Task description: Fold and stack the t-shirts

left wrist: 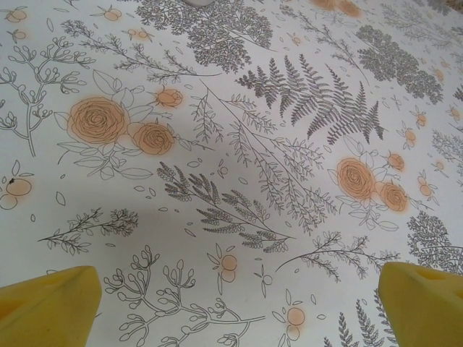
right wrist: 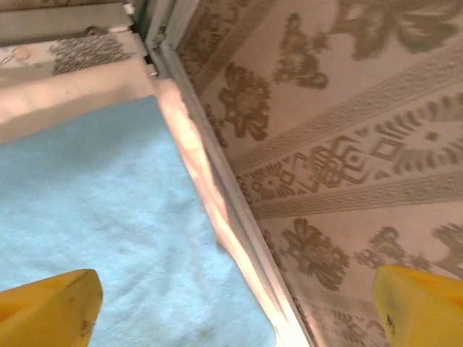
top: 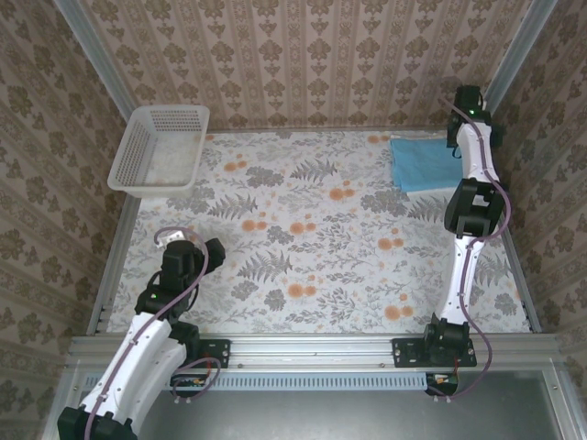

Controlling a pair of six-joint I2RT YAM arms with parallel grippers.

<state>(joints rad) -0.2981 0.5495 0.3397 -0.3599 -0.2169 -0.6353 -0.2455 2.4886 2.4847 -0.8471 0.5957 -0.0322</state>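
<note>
L gripper: I see jaws wide, empty, over floral-print table | R gripper: jaws wide, holding nothing, above folded light-blue cloth t-shirt, far-right corner

Soft, even light fell across my surface, bright with no hard glare, and my arms threw only faint shadows. From my left wrist the print was crisp mid-frame, but the yellow fingertips of my left pincer were blurred, with a grey shadow above one. My right wrist view was softer: the blue shirt looked fuzzy, and a washed-out warm streak ran along the rail.
</note>
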